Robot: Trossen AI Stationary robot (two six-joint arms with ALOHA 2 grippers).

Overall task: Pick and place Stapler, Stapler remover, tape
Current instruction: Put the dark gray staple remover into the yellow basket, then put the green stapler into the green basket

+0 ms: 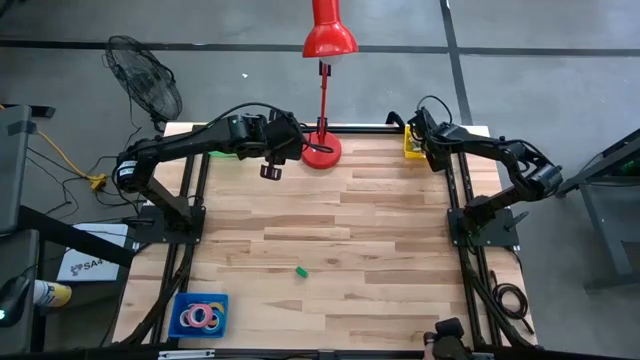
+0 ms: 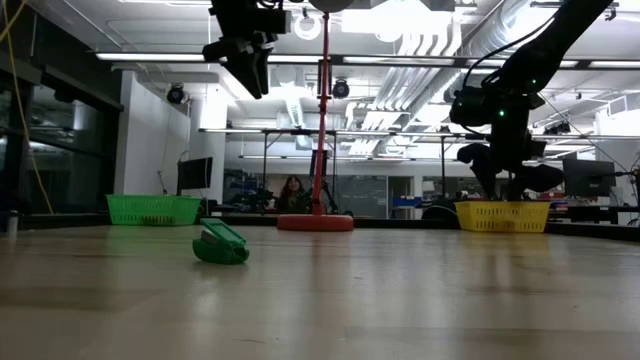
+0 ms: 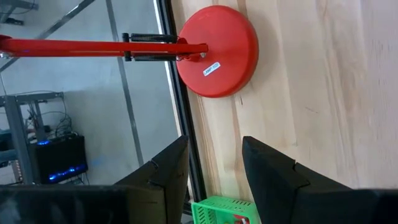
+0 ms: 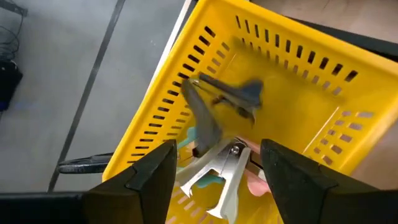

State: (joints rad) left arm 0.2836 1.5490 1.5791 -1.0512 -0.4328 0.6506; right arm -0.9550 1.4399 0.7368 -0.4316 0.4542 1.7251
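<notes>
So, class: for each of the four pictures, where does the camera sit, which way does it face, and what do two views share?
High: overhead, looking down; both arms, red lamp, blue tray of tape.
Low: at tabletop height, looking across; arms above, green stapler remover.
Left wrist: on the left gripper, open, facing the lamp base.
Right wrist: on the right gripper, open over the yellow basket.
Shared: the lamp shows in high, low and left wrist views.

- Grey concrete floor; black pedestal fan beside table.
- Ceiling strip lights, white ducts.
- Seated person far behind.
</notes>
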